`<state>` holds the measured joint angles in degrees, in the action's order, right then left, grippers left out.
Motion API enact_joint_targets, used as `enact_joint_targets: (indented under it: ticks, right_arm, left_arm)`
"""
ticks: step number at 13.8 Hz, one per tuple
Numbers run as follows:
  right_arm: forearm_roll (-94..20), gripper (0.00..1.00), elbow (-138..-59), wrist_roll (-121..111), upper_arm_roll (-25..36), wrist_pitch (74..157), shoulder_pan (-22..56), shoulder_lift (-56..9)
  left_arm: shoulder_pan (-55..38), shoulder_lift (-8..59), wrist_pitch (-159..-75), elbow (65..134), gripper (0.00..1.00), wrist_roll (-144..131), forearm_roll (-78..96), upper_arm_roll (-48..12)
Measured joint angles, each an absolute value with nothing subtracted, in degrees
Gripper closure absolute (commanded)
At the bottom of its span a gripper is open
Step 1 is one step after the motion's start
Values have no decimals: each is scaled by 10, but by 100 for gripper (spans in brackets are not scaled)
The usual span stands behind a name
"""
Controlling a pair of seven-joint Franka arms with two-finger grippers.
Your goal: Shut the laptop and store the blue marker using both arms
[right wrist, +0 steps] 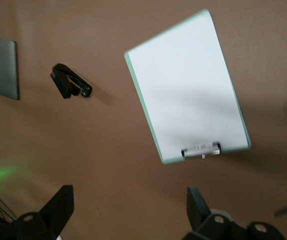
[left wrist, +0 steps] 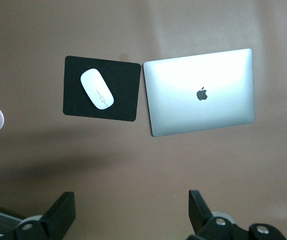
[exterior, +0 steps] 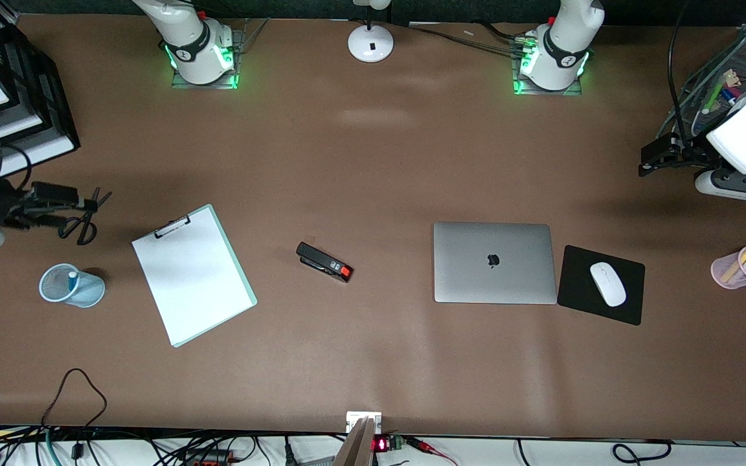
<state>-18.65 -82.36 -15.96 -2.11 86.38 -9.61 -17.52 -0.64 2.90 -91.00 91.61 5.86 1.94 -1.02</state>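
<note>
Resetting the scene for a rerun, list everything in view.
laptop: 1, silver, closed, left arm's end
mouse pad: 1, black, beside laptop
mouse: 1, white, on pad
stapler: 1, black-red, mid-table
clipboard: 1, white, beside stapler
mesh cup: 1, blue, right arm's end
blue marker: 1, in mesh cup
pen cup: 1, pink, beside mouse pad
left gripper: 1, black, jaws open, over table
right gripper: 1, black, jaws open, over table

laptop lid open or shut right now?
Shut. The laptop lies flat beside the mouse pad, lid up with the apple logo showing in the front and left wrist views; no keys or screen visible.
</note>
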Motion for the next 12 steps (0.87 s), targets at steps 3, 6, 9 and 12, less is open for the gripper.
enact_joint_targets:
  ticks: [3,6,9,12]
  right_arm:
    - [-129,0,-827,-59,-22,831,-59,-136]
    - [-73,0,-865,14,-22,831,-24,-75]
    - [-39,0,-944,51,-23,885,-8,-7]
    - [-14,0,-995,77,-23,916,5,36]
  left_arm:
    - [-5,28,-911,911,0,59,19,-5]
    - [-5,28,-911,911,0,59,19,-5]
    - [-5,28,-911,911,0,59,19,-5]
    - [-5,28,-911,911,0,59,19,-4]
